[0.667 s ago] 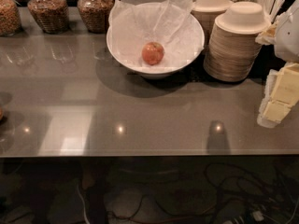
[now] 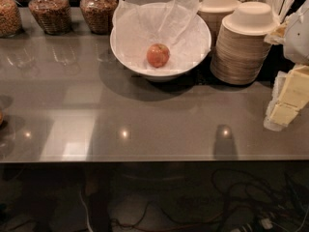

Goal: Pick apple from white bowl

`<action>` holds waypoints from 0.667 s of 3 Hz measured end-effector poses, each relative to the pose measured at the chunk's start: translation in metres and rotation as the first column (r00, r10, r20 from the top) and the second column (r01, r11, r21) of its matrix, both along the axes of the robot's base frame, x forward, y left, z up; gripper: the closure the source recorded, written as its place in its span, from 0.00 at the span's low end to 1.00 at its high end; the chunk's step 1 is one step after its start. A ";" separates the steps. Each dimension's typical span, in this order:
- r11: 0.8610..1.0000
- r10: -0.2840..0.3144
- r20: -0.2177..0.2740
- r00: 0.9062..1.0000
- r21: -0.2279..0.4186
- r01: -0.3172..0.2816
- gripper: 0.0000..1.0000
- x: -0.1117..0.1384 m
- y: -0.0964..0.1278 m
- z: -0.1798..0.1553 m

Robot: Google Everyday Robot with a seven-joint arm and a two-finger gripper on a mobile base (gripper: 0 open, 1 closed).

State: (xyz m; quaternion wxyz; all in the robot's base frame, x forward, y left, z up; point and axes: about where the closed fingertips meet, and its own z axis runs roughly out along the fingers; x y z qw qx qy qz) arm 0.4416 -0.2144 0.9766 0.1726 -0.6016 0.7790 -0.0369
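Nearest, the grey table (image 2: 145, 110) carries nothing of the task. At its right edge the pincer (image 2: 288, 100) hangs well apart from the fruit, and it is wide open. Farther back, the apple (image 2: 158, 55) lies on the paper inside the white bowl (image 2: 159, 74), ungrasped, so the reach, grip and lift all remain. Against the earlier frame, nothing has visibly shifted.

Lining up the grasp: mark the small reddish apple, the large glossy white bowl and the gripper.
small reddish apple (image 2: 158, 55), camera view, its middle.
large glossy white bowl (image 2: 136, 67), camera view, front wall.
gripper (image 2: 281, 111), camera view, its tip, at right edge.
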 end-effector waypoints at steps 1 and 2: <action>0.998 -0.012 0.057 0.998 0.064 0.008 0.00 0.012 0.005 -0.007; 0.989 -0.027 0.152 0.988 0.146 0.005 0.00 0.044 0.018 -0.009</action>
